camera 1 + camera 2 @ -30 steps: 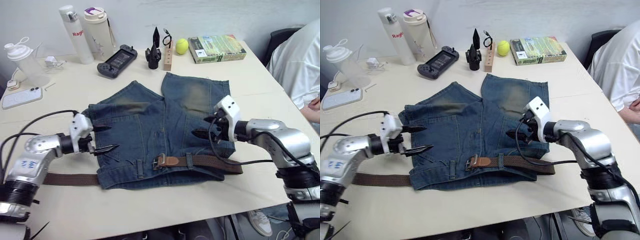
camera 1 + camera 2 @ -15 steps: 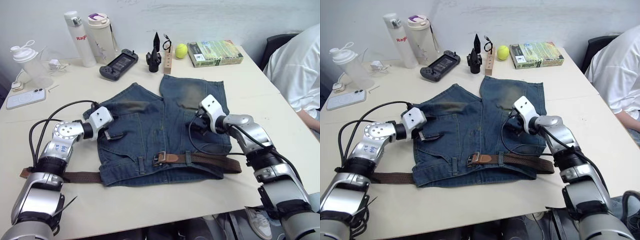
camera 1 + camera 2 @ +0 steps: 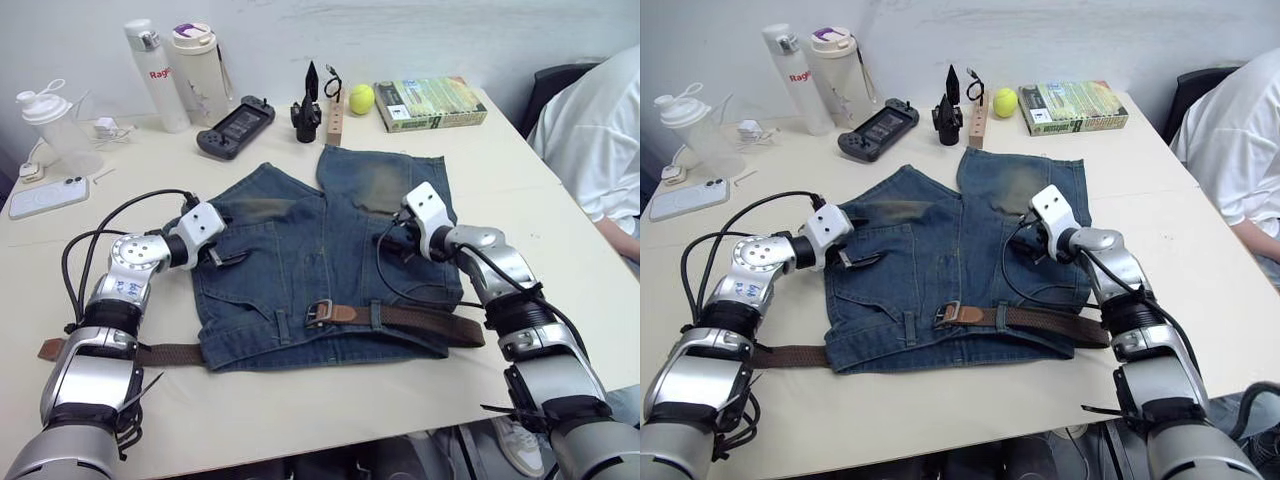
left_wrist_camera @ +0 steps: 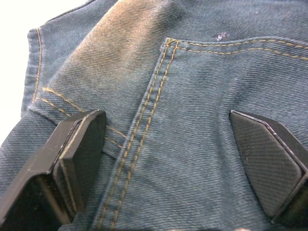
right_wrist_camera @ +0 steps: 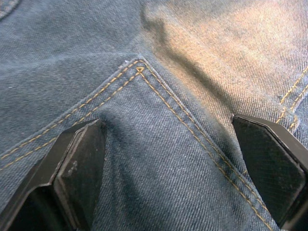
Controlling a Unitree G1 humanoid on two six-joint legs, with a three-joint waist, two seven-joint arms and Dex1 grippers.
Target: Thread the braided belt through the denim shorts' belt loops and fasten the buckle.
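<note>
The braided belt (image 3: 420,322) runs through only some of the belt loops (image 3: 376,317) along the waistband of the denim shorts (image 3: 320,260) and is unfastened at the buckle (image 3: 318,313); both the left claw (image 4: 173,159) and right claw (image 5: 178,163) gape wide, empty, over the shorts' pockets.

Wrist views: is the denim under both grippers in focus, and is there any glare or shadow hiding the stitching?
Left wrist view: the denim shorts are sharp at centre, the yellow stitching clear, and the top-left corner is blown out white. Right wrist view: the pocket point is sharp, the far fabric softer, and a dark fold shadow crosses the faded patch without hiding any seam. Both grippers' black fingers frame the edges.
</note>
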